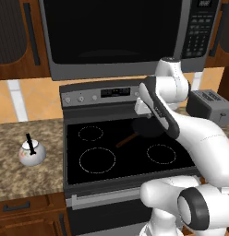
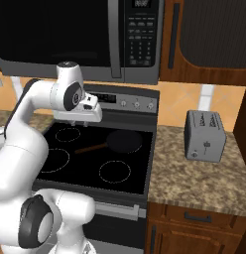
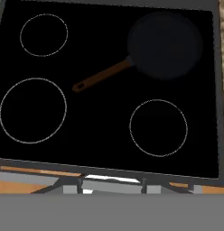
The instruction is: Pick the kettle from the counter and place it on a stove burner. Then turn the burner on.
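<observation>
The big microwave (image 1: 121, 32) hangs over the black stove (image 1: 130, 161). A dark frying pan (image 3: 164, 44) sits on the back right burner. The tool (image 2: 78, 119) is above the stove (I cannot tell if it is open). The little white kettle (image 1: 32, 153) stands on the counter (image 1: 24, 175), left of the stove.
</observation>
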You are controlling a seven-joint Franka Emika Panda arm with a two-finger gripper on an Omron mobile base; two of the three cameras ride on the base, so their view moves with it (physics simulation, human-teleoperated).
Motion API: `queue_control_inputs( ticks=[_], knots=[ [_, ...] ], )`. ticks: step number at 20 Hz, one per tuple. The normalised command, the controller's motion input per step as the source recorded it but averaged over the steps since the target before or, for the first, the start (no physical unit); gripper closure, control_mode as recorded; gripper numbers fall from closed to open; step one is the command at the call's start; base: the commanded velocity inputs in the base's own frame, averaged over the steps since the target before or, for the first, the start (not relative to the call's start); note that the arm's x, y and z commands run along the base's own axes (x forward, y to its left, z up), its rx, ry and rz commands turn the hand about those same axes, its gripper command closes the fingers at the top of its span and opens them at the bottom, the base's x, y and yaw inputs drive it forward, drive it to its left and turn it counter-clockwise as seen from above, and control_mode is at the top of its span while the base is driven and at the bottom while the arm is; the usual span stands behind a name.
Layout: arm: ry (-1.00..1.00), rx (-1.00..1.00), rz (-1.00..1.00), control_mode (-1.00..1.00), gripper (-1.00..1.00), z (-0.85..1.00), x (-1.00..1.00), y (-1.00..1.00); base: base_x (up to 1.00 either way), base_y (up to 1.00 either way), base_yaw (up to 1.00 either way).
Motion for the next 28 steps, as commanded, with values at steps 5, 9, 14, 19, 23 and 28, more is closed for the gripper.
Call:
queue_control_inputs(
  ticks=[5, 9, 14, 19, 23, 28],
  knots=[
    [0.02, 0.02, -0.01, -1.00, -1.00, -0.01, -0.41, 0.06, 0.00, 0.00, 0.00],
    [-0.17, 0.01, 0.01, -1.00, -1.00, 0.09, -0.61, 0.75, 0.00, 0.00, 0.00],
    [-0.02, -0.01, 0.03, -1.00, -1.00, 0.11, -0.19, 1.00, 0.00, 0.00, 0.00],
    [0.01, -0.06, 0.17, -1.00, -1.00, 0.05, -0.14, 1.00, 0.00, 0.00, 0.00],
    [0.00, 0.00, 0.23, -1.00, -1.00, -0.09, 0.01, 1.00, 0.00, 0.00, 0.00],
    [0.00, 0.00, 0.24, -1.00, -1.00, -0.16, 0.22, 1.00, 0.00, 0.00, 0.00]
  ],
)
